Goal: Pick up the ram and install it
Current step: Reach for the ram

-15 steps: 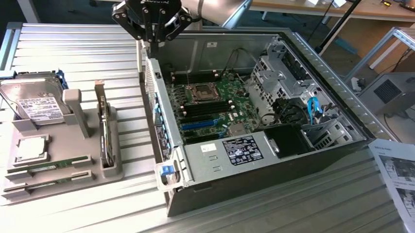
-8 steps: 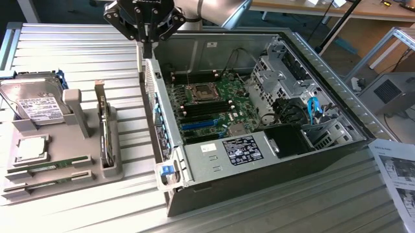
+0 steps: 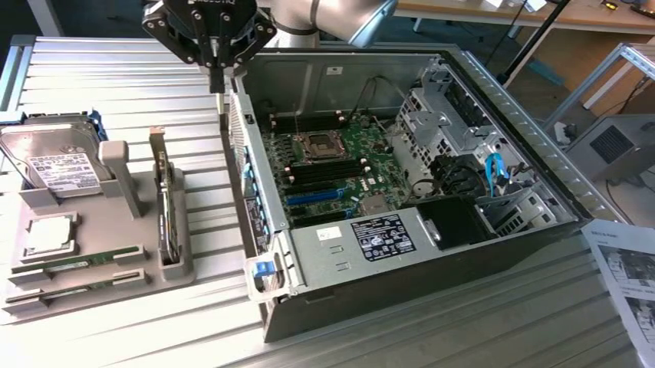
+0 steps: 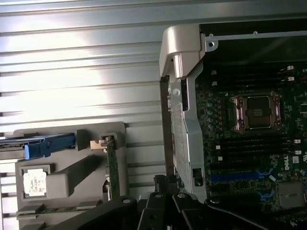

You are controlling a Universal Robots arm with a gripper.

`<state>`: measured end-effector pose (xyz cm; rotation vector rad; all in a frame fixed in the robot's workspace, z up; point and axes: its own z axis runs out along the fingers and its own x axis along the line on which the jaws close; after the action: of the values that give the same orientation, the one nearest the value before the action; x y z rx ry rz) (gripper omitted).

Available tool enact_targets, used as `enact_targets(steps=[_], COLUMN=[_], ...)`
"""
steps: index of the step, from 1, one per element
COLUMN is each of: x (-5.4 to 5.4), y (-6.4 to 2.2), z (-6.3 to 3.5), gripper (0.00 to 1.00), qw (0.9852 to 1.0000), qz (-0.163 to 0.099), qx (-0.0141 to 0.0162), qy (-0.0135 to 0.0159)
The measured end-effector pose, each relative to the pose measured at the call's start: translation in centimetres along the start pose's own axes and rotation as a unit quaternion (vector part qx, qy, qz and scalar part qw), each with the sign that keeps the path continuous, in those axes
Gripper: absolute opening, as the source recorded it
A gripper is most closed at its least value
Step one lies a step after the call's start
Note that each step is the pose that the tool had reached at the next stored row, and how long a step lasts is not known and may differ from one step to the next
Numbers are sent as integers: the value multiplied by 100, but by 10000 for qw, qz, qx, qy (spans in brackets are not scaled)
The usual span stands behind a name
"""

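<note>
Two ram sticks (image 3: 77, 263) (image 3: 72, 290), long green boards, lie flat in the front slots of the grey tray (image 3: 133, 287) on the exterior view's left. One ram stick (image 4: 57, 207) shows in the wrist view. My gripper (image 3: 217, 83) hangs shut and empty high over the left wall of the open computer case (image 3: 245, 153), well away from the tray. Its dark fingers (image 4: 165, 201) meet beside that wall. Inside, the motherboard's black slots (image 3: 322, 172) (image 4: 254, 143) lie next to the empty processor socket (image 3: 319, 142) (image 4: 257, 111).
The tray also holds a hard drive (image 3: 57, 165), a square silver processor chip (image 3: 49, 234) (image 4: 35, 183) and an upright card with a metal bracket (image 3: 164, 207) (image 4: 112, 167). Cables and drive cages (image 3: 461, 169) fill the case's right side. A printed sheet (image 3: 624, 268) lies at the far right.
</note>
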<state>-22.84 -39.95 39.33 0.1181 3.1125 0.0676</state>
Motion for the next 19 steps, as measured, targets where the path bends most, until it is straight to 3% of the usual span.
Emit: enact_targets(steps=[10,19], x=[301,483], y=[-30,-54], z=[-8,-14], gripper=[11,11], qw=[10000,10000], qz=[-1,-1], qx=[0,0], qy=[0,0])
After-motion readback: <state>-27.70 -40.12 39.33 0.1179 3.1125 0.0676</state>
